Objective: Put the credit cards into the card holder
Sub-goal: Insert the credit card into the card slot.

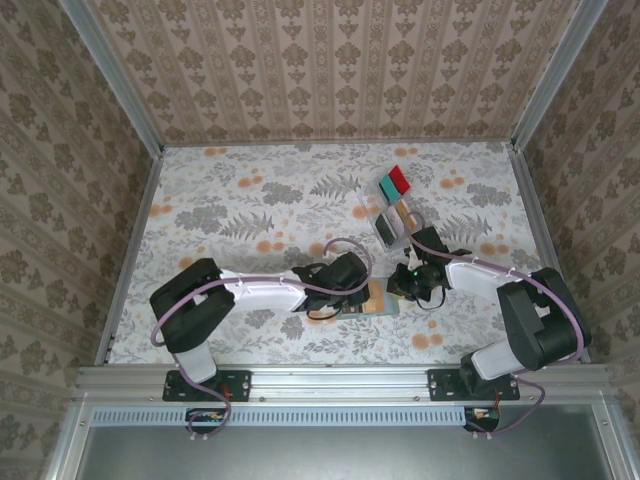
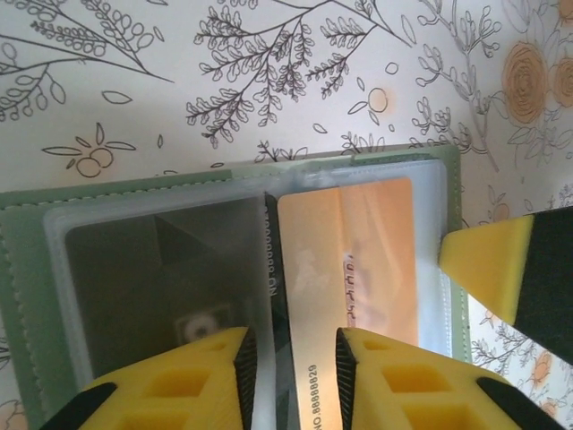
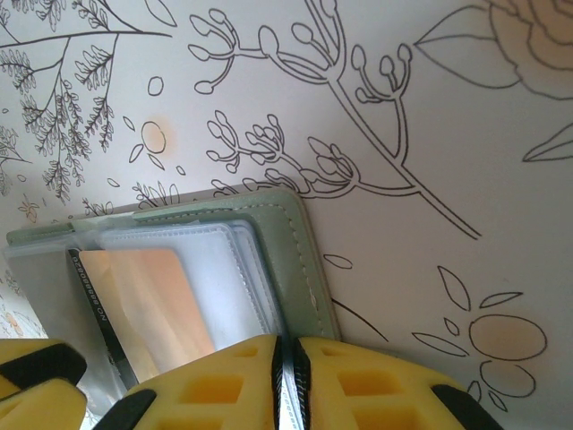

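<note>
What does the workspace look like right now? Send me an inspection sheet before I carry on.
Surface: floral table cover, flat, no spills seen.
Job's things: card holder lies open between the arms; orange card lies at its clear sleeves, how far in is unclear; red card and teal card sit in the clear tray.
Clutter: nothing seen.
Grippers: left tool partly open over the orange card; right tool partly open at the holder's clear sleeve edge.
Cables: lilac cables loop along both arms.
Surroundings: patterned walls; metal frame rail at the near edge.
</note>
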{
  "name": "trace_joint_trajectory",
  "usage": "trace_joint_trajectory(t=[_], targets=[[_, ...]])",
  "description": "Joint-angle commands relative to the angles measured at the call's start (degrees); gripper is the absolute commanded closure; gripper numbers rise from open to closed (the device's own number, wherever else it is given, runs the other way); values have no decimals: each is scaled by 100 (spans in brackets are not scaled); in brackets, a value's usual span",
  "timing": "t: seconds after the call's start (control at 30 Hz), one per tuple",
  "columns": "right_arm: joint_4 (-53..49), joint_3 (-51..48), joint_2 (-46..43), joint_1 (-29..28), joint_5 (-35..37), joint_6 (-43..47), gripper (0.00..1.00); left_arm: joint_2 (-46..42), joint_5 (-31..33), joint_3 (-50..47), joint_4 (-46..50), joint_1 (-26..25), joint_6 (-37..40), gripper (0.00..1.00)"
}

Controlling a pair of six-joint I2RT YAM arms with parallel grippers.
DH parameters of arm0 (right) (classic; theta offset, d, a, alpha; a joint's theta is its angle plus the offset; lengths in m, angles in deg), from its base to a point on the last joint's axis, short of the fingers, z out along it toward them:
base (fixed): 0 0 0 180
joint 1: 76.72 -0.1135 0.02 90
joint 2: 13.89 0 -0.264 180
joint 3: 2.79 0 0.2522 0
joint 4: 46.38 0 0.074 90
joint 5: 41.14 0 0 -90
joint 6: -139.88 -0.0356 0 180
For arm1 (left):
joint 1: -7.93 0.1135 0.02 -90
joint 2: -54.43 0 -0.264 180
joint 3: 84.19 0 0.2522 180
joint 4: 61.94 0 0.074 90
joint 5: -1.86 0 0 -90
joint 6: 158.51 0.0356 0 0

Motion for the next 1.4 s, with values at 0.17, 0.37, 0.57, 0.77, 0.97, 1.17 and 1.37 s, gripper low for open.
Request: trace_joint_trajectory(t=[0.17, 0.37, 0.57, 0.77, 0.97, 1.17, 1.37], targets=[[-133, -312, 328, -57, 524, 27, 83, 448, -74, 503, 234, -8, 107, 73], [-133, -317, 323, -60, 526, 30, 83, 682, -99, 696, 575, -42, 24, 74], [-135, -316, 329, -60, 524, 34, 83, 1014, -354, 999, 443, -72, 168, 74], [-140, -312, 306, -57, 526, 18, 83, 1173, -488, 1097, 242, -81, 174, 73], [-139, -312, 321, -57, 529, 21, 83, 634, -256, 775, 196, -78, 216, 69], [-131, -302, 327, -61, 534, 29, 83, -39, 35, 429, 220, -64, 283, 60], [-140, -303, 322, -60, 530, 25, 83, -410, 302, 140, 455, 31, 189, 53]])
